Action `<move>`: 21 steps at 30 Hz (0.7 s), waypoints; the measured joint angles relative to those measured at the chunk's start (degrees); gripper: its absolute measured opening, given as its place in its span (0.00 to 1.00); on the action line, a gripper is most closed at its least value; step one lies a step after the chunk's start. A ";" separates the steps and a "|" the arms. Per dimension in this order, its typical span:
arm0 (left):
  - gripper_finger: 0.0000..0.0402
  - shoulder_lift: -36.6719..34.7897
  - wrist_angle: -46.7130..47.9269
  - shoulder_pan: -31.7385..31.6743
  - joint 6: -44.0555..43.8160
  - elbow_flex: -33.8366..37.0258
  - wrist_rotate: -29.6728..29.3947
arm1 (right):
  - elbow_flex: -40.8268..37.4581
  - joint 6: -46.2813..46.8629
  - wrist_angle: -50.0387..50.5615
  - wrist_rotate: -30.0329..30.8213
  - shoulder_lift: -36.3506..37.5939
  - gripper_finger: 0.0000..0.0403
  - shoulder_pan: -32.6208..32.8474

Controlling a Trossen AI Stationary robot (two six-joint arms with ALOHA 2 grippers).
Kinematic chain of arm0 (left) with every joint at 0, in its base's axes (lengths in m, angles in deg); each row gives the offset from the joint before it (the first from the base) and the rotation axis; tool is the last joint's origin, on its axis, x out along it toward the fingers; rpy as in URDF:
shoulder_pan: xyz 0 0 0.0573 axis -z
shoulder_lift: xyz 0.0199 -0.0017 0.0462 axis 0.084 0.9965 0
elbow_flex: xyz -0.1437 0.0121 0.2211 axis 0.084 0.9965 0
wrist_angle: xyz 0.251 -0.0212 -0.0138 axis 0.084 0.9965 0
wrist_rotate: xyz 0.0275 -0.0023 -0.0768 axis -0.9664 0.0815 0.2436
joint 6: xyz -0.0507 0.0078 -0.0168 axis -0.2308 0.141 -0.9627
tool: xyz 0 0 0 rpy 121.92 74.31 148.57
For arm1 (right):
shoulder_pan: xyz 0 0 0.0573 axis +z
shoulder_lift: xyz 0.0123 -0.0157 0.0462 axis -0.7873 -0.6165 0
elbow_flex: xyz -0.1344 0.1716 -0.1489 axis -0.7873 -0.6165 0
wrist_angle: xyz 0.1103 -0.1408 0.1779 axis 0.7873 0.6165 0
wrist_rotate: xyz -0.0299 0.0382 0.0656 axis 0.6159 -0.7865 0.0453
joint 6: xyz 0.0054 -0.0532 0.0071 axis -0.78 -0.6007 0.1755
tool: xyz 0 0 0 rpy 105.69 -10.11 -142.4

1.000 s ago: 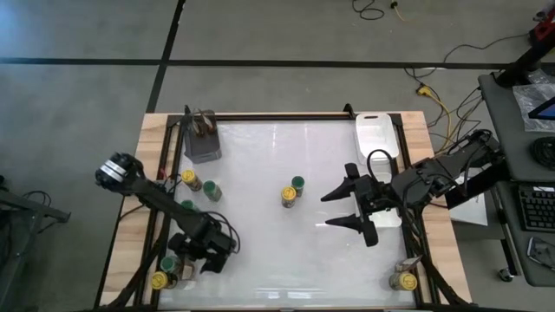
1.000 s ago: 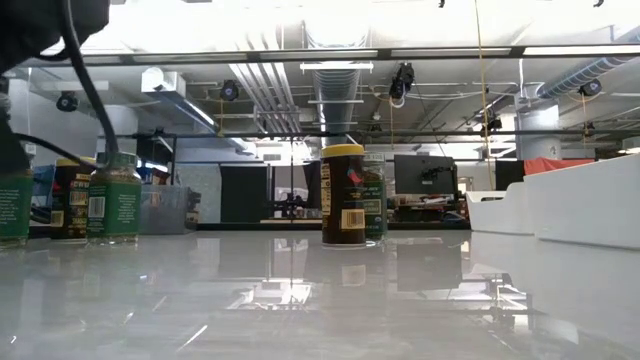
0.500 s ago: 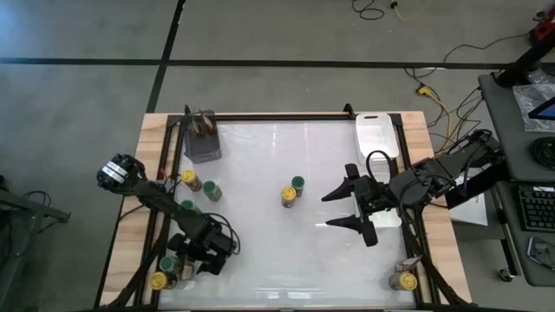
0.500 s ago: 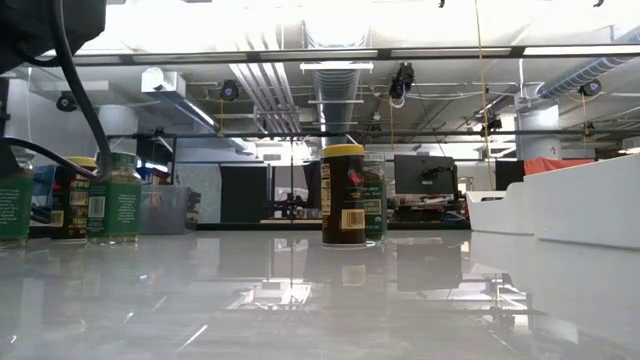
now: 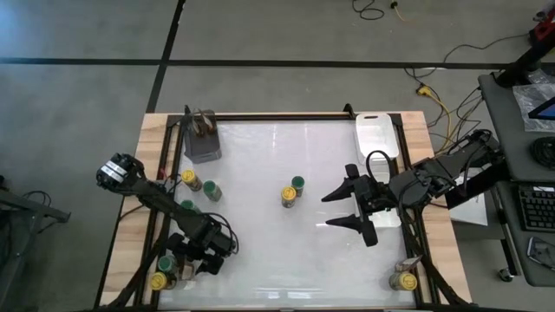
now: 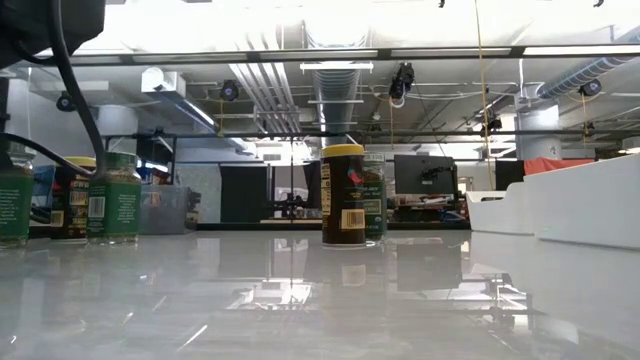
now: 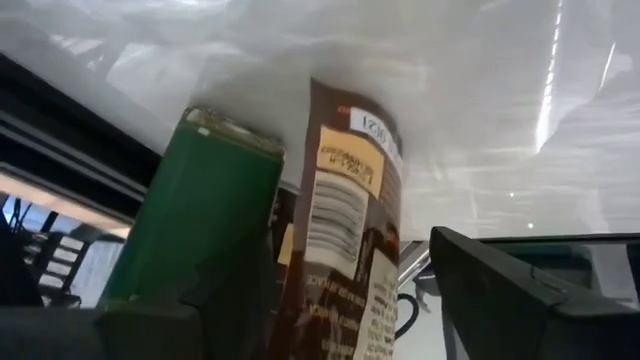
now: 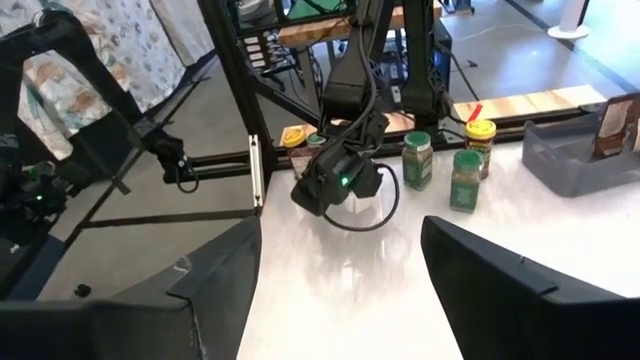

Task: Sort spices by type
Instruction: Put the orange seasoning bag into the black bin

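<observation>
The left gripper (image 5: 201,257) is spread around a brown spice packet beside a green jar (image 7: 195,225), near the bench's (image 5: 260,251) front-left corner. The right gripper (image 5: 347,208), spread wide, waits near the right edge. Two more small jars (image 5: 291,190), yellow-lidded and green-lidded, stand mid-bench.

The left hand (image 5: 201,256) covers jars at the lower left of the surface (image 5: 277,251); whether it grips cannot be told.

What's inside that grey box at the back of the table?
The grey bin holds brown spice packets standing up out of its top. Anything lying lower down inside the bin stays hidden by its walls.
</observation>
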 joint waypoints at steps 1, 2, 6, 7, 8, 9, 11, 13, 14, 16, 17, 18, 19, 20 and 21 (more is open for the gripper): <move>0.63 -0.01 0.46 0.00 -0.16 0.00 0.43 | 0.00 0.00 0.11 0.00 0.00 0.67 0.00; 0.62 -0.02 0.81 0.00 -0.24 -0.03 0.52 | 0.00 -0.02 0.11 0.00 0.00 0.68 0.00; 0.59 -0.71 0.70 0.00 -0.47 -0.35 0.12 | 0.00 -0.06 0.07 0.00 0.00 0.69 0.00; 0.58 -1.01 0.79 0.00 -1.00 -0.35 -0.77 | 0.00 -0.09 0.07 0.00 0.00 0.69 0.00; 0.58 -1.27 0.71 0.00 -1.60 -0.35 -1.51 | 0.00 -0.09 0.07 0.00 0.00 0.69 0.00; 0.58 -1.60 0.70 0.00 -2.00 -0.35 -2.02 | 0.00 -0.09 0.04 0.00 0.00 0.68 0.00; 0.59 -2.07 0.97 0.13 -2.24 -0.34 -2.12 | 0.00 -0.06 0.04 0.00 0.00 0.68 0.00; 0.59 -2.26 1.15 0.34 -2.22 -0.08 -2.17 | 0.00 -0.06 0.12 0.00 0.00 0.67 0.00; 0.60 -2.27 1.23 0.39 -2.28 0.08 -2.17 | 0.00 -0.06 0.18 0.00 0.00 0.66 0.00; 0.60 -2.22 0.91 0.44 -2.71 0.40 -2.19 | 0.00 -0.06 0.34 0.00 0.00 0.65 0.00; 0.60 -2.07 0.56 0.44 -2.97 0.46 -2.19 | 0.00 -0.06 0.33 -0.02 0.00 0.65 0.00; 0.59 -1.78 -0.05 0.43 -3.19 0.50 -2.21 | 0.00 -0.06 0.35 -0.02 0.00 0.64 0.00; 0.58 -1.49 -0.35 0.42 -3.47 0.50 -2.31 | 0.00 -0.06 0.37 -0.02 0.00 0.64 0.00; 0.58 -1.22 -0.33 0.43 -3.60 0.52 -2.49 | 0.00 -0.06 0.35 -0.02 0.00 0.64 0.00; 0.57 -1.07 -0.23 0.44 -3.70 0.53 -2.53 | 0.00 -0.06 0.37 -0.02 0.00 0.63 0.00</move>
